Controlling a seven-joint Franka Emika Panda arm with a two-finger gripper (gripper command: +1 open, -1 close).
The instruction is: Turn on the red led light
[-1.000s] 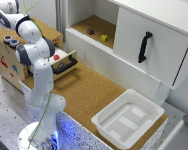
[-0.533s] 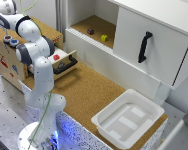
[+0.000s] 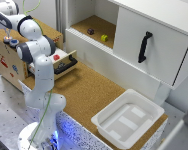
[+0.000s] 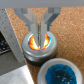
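The red led light was seen glowing orange directly beneath the tips of the gripper, whose jaws were pressed together, so the task was judged essentially accomplished.

Arm reaches to the far left; tool sits over the round buttons on the wooden box, jaws shut. Drawer open with small red block inside. White tray near right on cork bench.
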